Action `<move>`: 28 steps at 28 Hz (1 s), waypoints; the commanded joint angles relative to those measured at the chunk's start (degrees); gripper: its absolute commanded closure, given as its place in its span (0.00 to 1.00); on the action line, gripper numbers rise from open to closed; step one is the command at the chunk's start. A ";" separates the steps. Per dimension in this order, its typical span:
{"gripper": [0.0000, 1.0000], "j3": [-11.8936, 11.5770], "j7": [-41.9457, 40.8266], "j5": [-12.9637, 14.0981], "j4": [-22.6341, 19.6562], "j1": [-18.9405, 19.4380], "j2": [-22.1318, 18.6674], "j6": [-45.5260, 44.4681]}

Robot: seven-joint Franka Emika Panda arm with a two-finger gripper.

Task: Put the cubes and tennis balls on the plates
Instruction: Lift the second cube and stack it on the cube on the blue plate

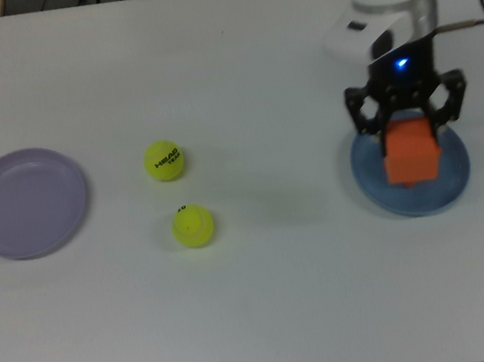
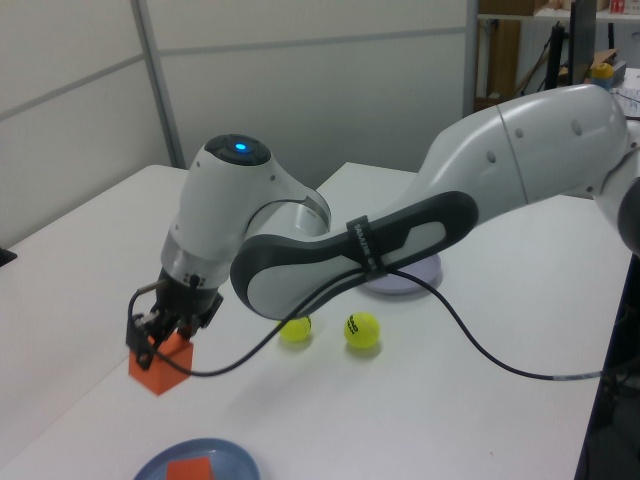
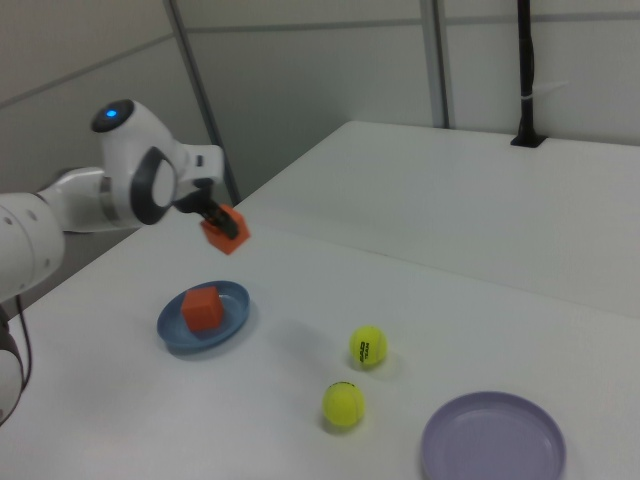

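- Top view: the gripper (image 1: 406, 115) has its fingers clamped on one orange cube (image 1: 411, 152), carried above the blue plate (image 1: 376, 183), presumably so it can be lowered there. The cube hides most of the plate's middle, so no second cube can be counted here. Two tennis balls lie on the table (image 1: 267, 303): the lettered ball (image 1: 164, 161) at 12 o'clock of the marked ball (image 1: 193, 225), the two near but apart. The lavender plate (image 1: 25, 202) sits empty at 9 o'clock of the balls, well apart from them.
- Left view: the held cube (image 2: 160, 364) hangs clear of the table, pinched from above. A second cube (image 2: 191, 471) already rests on the blue plate (image 2: 235, 455) at about 5 o'clock of the held one. Both balls, one (image 2: 295, 329) beside the other (image 2: 362, 329), wait untouched near the lavender plate (image 2: 410, 282).
- Right view: the count is settled as two cubes, one aloft (image 3: 226, 229) and one on the blue plate (image 3: 236, 318), two balls (image 3: 369, 346) (image 3: 343, 404), and two plates, the lavender one (image 3: 494, 438) empty at 5 o'clock.
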 commanded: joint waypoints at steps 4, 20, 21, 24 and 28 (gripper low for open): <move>1.00 1.79 1.74 -0.24 -3.49 2.76 -0.56 -1.50; 1.00 1.79 2.00 -0.50 -5.78 3.12 1.11 -1.50; 1.00 1.79 2.00 -0.50 -5.95 3.12 1.19 -1.50; 1.00 1.79 2.00 -0.76 -6.04 3.12 1.89 -1.50; 1.00 1.79 2.09 -1.03 -5.96 3.12 2.51 -1.41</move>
